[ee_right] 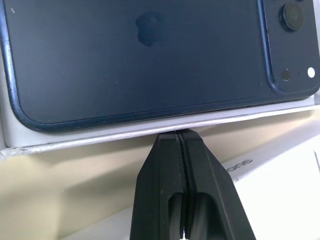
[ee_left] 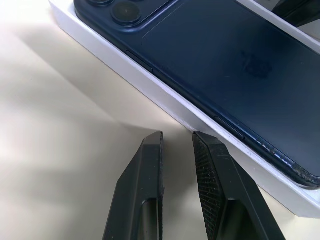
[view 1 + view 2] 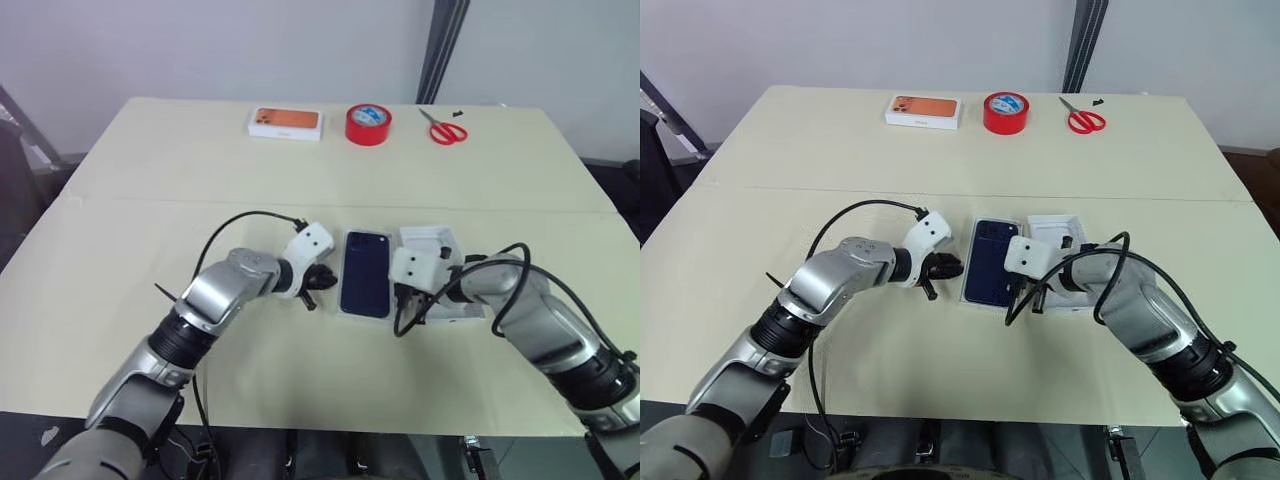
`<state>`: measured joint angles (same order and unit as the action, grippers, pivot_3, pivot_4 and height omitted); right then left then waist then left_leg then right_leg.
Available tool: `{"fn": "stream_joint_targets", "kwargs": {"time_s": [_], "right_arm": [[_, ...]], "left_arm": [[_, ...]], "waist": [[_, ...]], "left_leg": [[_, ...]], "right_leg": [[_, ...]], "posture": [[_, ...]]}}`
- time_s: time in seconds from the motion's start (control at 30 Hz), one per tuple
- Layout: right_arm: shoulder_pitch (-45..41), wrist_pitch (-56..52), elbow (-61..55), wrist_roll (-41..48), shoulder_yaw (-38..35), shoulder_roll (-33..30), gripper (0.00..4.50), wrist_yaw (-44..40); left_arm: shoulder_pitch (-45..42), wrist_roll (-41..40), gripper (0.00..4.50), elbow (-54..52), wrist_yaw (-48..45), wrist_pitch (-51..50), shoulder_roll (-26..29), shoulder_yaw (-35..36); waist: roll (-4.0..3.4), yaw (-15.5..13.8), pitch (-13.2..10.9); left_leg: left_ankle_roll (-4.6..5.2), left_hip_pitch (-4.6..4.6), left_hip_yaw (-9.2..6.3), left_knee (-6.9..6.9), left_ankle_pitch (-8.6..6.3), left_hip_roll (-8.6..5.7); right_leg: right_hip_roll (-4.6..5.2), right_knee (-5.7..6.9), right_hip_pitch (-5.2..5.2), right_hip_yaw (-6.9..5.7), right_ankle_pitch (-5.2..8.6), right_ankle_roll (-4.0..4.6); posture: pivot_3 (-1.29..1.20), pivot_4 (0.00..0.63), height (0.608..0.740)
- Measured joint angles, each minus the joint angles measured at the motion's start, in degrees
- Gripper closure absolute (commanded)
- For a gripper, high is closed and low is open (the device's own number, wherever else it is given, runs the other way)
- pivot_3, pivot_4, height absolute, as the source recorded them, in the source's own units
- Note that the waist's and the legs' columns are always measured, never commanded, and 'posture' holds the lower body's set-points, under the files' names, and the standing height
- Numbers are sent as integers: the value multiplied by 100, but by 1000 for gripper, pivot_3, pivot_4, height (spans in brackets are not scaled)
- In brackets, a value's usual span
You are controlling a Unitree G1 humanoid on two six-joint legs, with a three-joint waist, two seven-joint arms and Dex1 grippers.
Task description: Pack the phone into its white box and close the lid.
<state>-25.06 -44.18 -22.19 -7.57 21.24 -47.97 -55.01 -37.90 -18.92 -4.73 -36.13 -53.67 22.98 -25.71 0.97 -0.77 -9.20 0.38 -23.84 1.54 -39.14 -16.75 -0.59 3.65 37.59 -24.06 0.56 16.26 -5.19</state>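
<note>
The dark navy phone (image 3: 365,272) lies camera side up inside the shallow white box (image 2: 165,100) at the middle of the table. My left gripper (image 2: 177,136) sits low just left of the box's long side, its fingers a narrow gap apart with nothing between them. My right gripper (image 1: 179,132) is shut, and its tip rests against the box's right rim (image 1: 100,135). The white lid (image 3: 432,238) lies open side up directly right of the box, partly hidden under my right hand.
At the table's far side stand a white box with an orange picture (image 3: 286,122), a red tape roll (image 3: 368,124) and red scissors (image 3: 445,130). Black cables loop from both wrists over the table.
</note>
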Motion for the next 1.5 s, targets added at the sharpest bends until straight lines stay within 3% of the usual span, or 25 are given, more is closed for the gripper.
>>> {"fn": "stream_joint_targets", "kwargs": {"time_s": [0.43, 0.53, 0.7, 0.83, 1.13, 1.27, 1.37, 1.47, 1.5], "right_arm": [[30, -57, -22, 158, -302, -101, 4500, -160], [43, -181, -51, 385, -479, -216, 3622, -291], [161, -576, -371, 960, -1132, -406, 1292, -464], [150, -1265, -387, 1404, -1669, -410, 1292, -375], [-466, -4285, -216, 1947, -2186, 782, 1292, 869], [-550, -4787, -105, 2019, -2316, 1013, 1292, 1354], [-498, -4793, -105, 2058, -2287, 1096, 1292, 1638], [-421, -4794, -106, 2153, -2213, 1151, 2124, 1871], [-416, -4794, -122, 2204, -2207, 1182, 2598, 1924]], "left_arm": [[71, 121, 3480, -237, -268, -181, -41, -39], [125, 133, 3518, -259, -268, -169, -73, 15], [263, 95, 3518, -297, -327, -170, -12, 212], [400, 79, 3518, -392, -393, -90, 141, 315], [928, 76, 3518, -998, -998, 1159, 694, 810], [1363, 250, 3518, -1242, -1371, 2311, 1044, 862], [1498, 234, 3518, -1271, -1538, 2589, 1073, 905], [1521, 197, 3518, -1291, -1630, 2670, 1068, 960], [1521, 196, 3518, -1296, -1641, 2684, 1067, 972]], "waist": [[0, 6, 0], [0, 1, 0], [0, 10, 0], [0, 24, 0], [-6, 48, 3], [-9, 46, 5], [-9, 39, 5], [-10, 50, 5], [-10, 53, 5]], "left_leg": [[0, 1, 0, 0, 0, 0], [0, 0, 0, -1, 0, 0], [1, 1, 0, -1, 0, 1], [1, 5, -1, -1, -1, 4], [-2, -7, 1, 0, 0, 7], [-4, -10, 1, 3, 1, 7], [-2, -12, 1, 3, 0, 6], [-2, -14, 1, 3, 0, 6], [-1, -13, 1, 3, 0, 6]], "right_leg": [[-2, 1, 0, 0, 0, 0], [-2, 1, 0, 0, 0, 0], [-2, 5, 0, 0, -1, -1], [-2, 11, -1, 0, -1, -1], [3, 25, -26, 6, 0, 1], [5, 24, -30, 5, 0, 2], [6, 24, -30, 5, 0, 2], [5, 26, -33, 5, 0, 1], [5, 28, -33, 5, 0, 1]], "posture": [[0, 150, 725], [0, 150, 725], [0, 150, 725], [0, 150, 725], [0, 150, 725], [0, 150, 725], [0, 150, 725], [0, 150, 725], [0, 150, 725]]}}
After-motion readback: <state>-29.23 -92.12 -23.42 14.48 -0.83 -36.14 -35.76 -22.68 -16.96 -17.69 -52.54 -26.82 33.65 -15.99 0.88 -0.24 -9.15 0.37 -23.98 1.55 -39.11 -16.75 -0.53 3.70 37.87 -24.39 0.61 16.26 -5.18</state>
